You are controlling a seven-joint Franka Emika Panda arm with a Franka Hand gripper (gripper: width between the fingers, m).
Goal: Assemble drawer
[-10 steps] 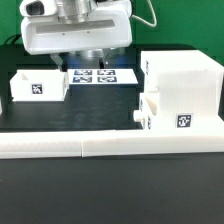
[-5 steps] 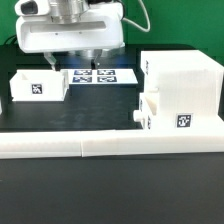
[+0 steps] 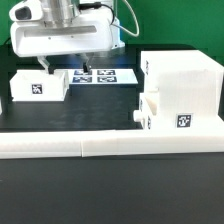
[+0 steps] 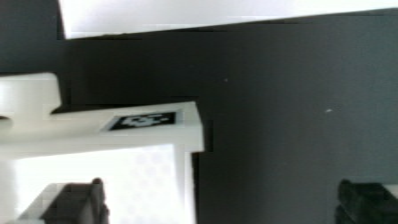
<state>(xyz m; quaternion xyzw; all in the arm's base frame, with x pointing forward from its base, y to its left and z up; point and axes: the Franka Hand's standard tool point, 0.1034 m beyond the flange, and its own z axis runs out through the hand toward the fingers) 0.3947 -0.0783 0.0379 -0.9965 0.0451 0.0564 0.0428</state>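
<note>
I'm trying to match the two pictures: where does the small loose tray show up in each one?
Exterior view: the loose tray sits at that view's left, apart from the housing.
Wrist view: it is the large white shape against the dark table.
Not a shared landmark: the square tag on the tray, a different one in each.

One cube-shaped housing (image 3: 185, 80). Two shallow trays: a first tray (image 3: 40, 84) and a second tray (image 3: 152, 104). One round knob (image 3: 140, 117) shows plainly. Several tags can be counted on the kit: tray tags (image 3: 38, 88) and housing tags (image 3: 183, 122). One marker board (image 3: 112, 76), its own four tags in view. One border bar (image 3: 130, 146), one arm (image 3: 65, 35) with one pair of jaws, one tabletop (image 3: 110, 195)
</note>
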